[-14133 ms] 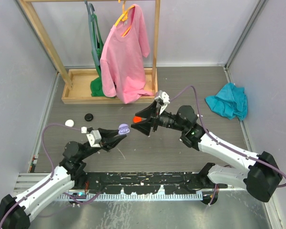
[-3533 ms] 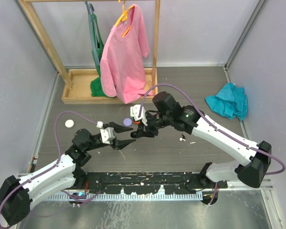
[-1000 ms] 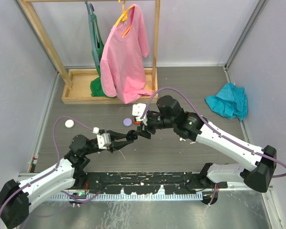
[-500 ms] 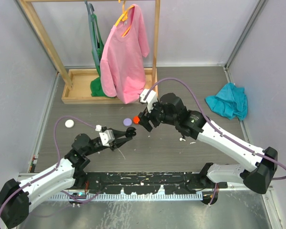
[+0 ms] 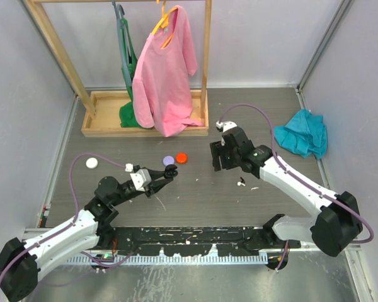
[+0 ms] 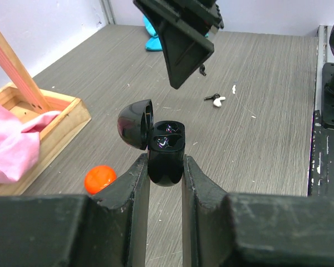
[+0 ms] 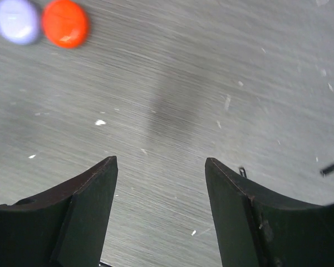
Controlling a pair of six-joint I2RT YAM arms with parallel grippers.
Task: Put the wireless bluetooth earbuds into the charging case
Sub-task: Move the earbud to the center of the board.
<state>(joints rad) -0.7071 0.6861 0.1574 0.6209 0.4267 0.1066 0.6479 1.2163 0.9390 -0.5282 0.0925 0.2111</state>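
My left gripper (image 6: 165, 162) is shut on a black charging case (image 6: 166, 149), held off the floor with its lid (image 6: 134, 122) swung open; its glossy dark wells face up. From above, that gripper (image 5: 168, 172) sits left of centre. A white earbud and a dark earbud (image 6: 216, 99) lie together on the floor (image 5: 241, 183), beyond the case. My right gripper (image 7: 160, 164) hangs open over bare floor, nothing between its fingers; in the top view it (image 5: 215, 158) is just left of those earbuds.
A red round case (image 5: 182, 157) and a lilac one (image 5: 169, 161) lie side by side between the arms. A white round case (image 5: 91, 163) is far left. Further back are a wooden clothes rack (image 5: 145, 119) with a pink shirt, and a blue cloth (image 5: 300, 138) at right.
My right gripper has left the black case and has pulled back to the right with its jaws open. The left still holds the black case.
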